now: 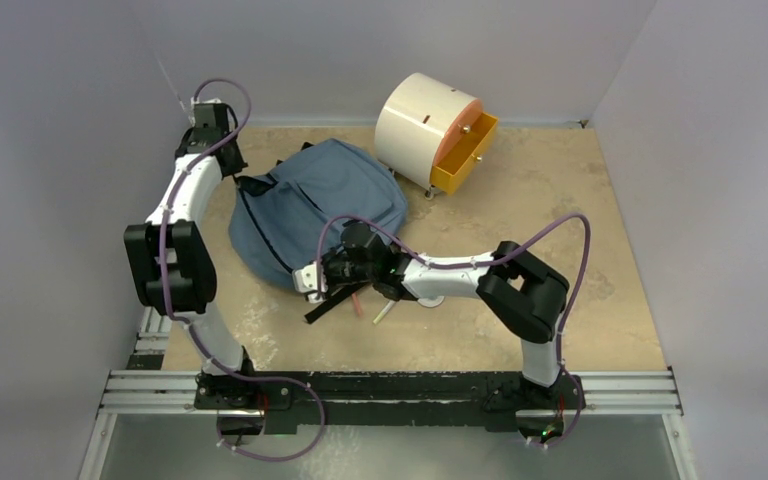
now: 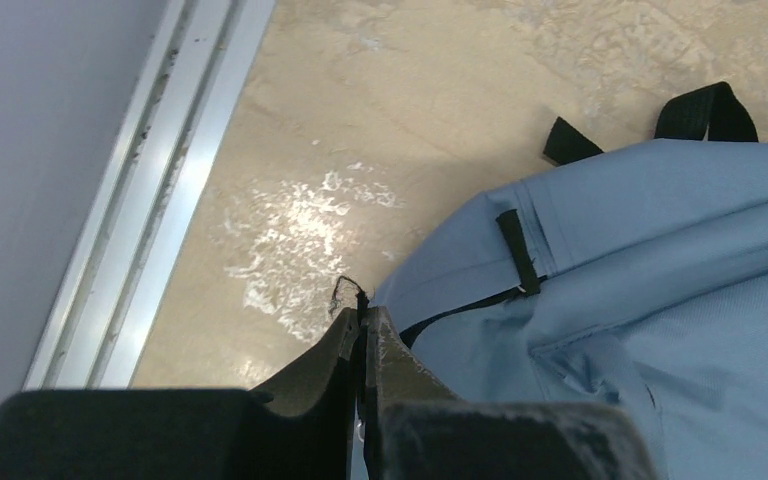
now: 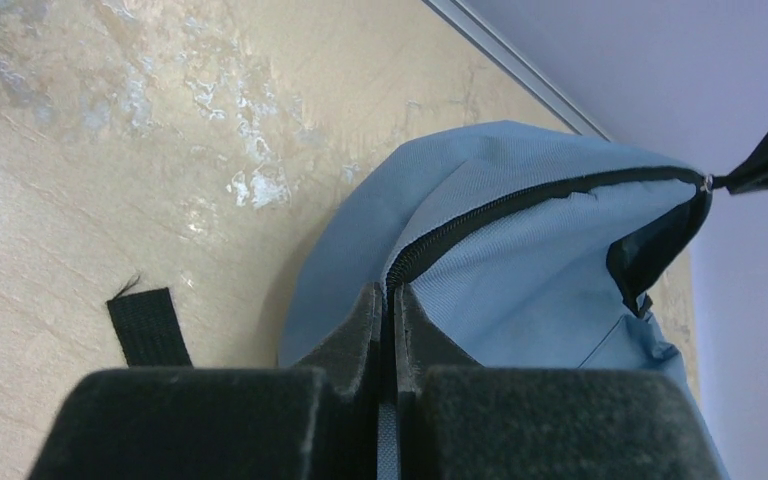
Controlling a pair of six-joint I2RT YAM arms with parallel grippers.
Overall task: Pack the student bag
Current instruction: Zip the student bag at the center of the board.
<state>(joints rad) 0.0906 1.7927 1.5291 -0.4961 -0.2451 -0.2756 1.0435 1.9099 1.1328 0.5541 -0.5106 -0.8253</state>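
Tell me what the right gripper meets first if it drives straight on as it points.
The student bag: the right gripper, shut, sits at its zipper, apparently pinching the blue fabric; contact would be immediate.

Centre blocked by student bag; cabinet close behind; table bare right of both, passable.

Matt, soft slate-blue woven-cloth student bag; faintly glossy mottled beige stone-look tabletop; smooth cream cylindrical cabinet at one o'clock
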